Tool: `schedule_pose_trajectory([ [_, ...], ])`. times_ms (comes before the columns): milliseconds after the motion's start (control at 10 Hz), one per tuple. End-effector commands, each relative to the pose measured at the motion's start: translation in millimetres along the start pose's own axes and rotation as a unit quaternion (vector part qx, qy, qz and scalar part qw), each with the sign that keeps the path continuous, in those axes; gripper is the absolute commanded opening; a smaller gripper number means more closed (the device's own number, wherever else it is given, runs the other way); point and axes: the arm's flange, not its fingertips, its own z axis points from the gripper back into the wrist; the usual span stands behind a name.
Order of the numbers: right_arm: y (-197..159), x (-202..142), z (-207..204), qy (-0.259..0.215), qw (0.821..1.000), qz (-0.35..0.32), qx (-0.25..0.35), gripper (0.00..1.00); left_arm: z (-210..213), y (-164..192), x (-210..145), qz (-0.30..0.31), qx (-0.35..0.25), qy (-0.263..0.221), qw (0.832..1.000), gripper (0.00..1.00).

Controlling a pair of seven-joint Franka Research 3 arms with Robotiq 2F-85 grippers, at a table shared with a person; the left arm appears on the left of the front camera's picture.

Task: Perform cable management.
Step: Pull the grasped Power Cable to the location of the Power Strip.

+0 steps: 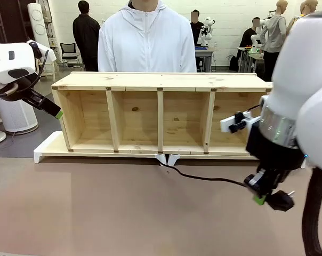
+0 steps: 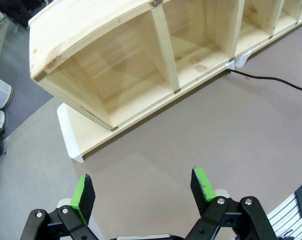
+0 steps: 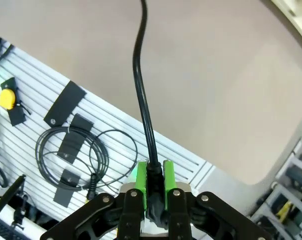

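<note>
The cable (image 1: pixel 203 176) is a thin black cord. It comes out from under the middle of the wooden shelf (image 1: pixel 161 80) and crosses the brown table to the right. My right gripper (image 1: pixel 261 196) is shut on it just behind the chunky black plug (image 1: pixel 281 201), which it holds above the table's right front. In the right wrist view the green pads (image 3: pixel 141 181) of my right gripper (image 3: pixel 153 181) pinch the cable (image 3: pixel 141 85). My left gripper (image 1: pixel 57 113) hovers open beside the shelf's left end. Its pads (image 2: pixel 202 183) stand wide apart with nothing between them, and the gripper (image 2: pixel 142 189) looks down on the shelf (image 2: pixel 106 45) and the cable (image 2: pixel 271 80).
A person in a white hoodie (image 1: pixel 146 40) stands behind the shelf. The shelf rests on a white stand (image 1: pixel 43 152) with feet at the centre front. Below the table's edge hangs a slatted panel with coiled cords (image 3: pixel 81 150). Bare brown tabletop (image 1: pixel 123 218) lies in front.
</note>
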Motion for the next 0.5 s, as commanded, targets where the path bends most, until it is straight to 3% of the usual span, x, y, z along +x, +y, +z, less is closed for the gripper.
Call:
schedule_pose_trajectory([
  [0,-27,-23,-14,-0.004,0.999,-0.047,-0.006,0.17,0,0,0,-0.001,0.002,0.001,1.000,1.00],
  [400,-105,-30,-17,-0.028,0.989,-0.144,-0.010,0.17,0,0,0,-0.001,0.002,0.001,1.000,1.00],
])
